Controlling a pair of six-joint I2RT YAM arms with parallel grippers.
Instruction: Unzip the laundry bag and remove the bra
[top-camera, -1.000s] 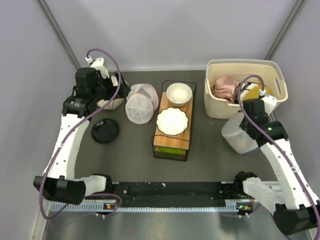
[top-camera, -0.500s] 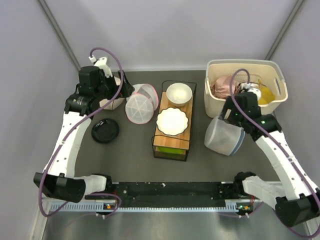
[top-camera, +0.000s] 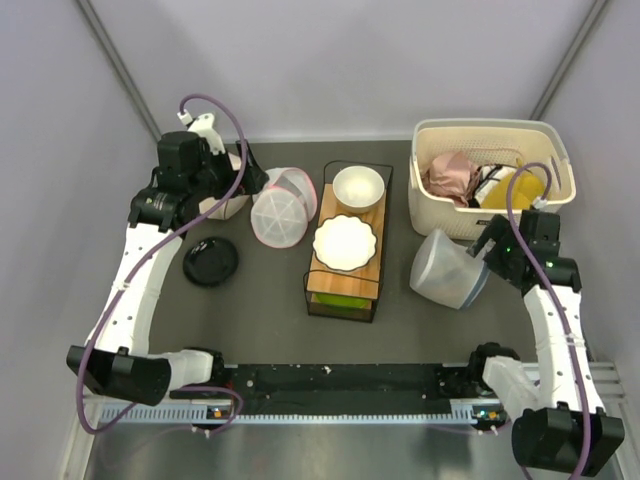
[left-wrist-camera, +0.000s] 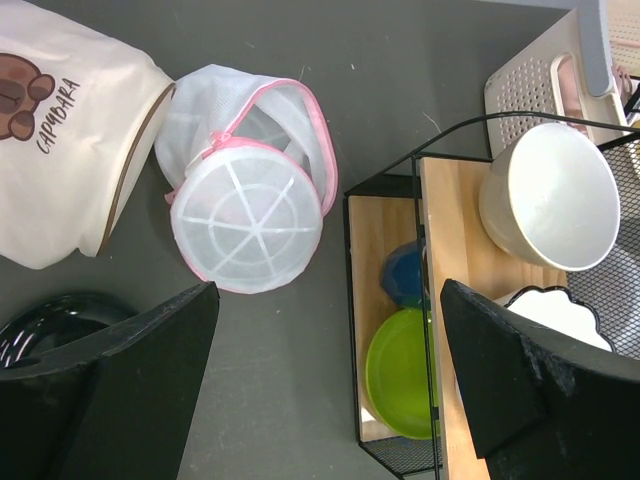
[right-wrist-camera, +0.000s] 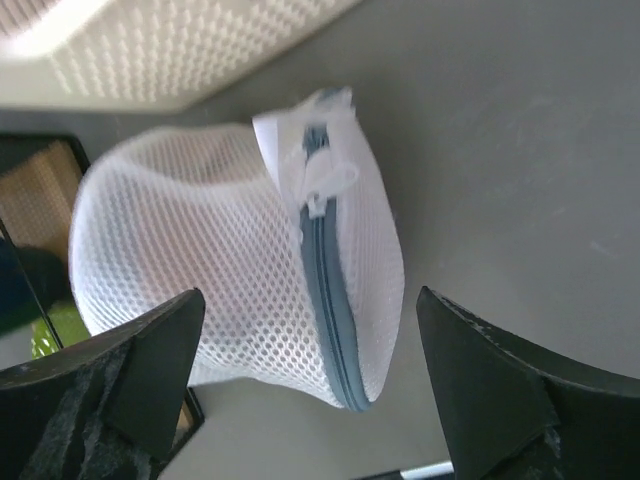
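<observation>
Finds the laundry bag (top-camera: 447, 272) tipped on its side beside the basket (top-camera: 440, 215), zipper (right-wrist-camera: 330, 290) shut, bra unseen. Shows right gripper (right-wrist-camera: 310, 300) and left gripper (left-wrist-camera: 330, 310) spread, empty. Risks pinching mesh, not the pull tab (right-wrist-camera: 318, 195), dragging the light bag.

Laundry bag (right-wrist-camera: 200, 260): white honeycomb mesh, grey-blue zipper (right-wrist-camera: 330, 290). Left of black wire rack (left-wrist-camera: 347, 300): white mesh bag (left-wrist-camera: 250, 195) with pink trim, cream bag (left-wrist-camera: 70, 160) with brown print, black dish (top-camera: 210, 261). In rack: white bowl (left-wrist-camera: 550, 195), green plate (left-wrist-camera: 395, 372).
</observation>
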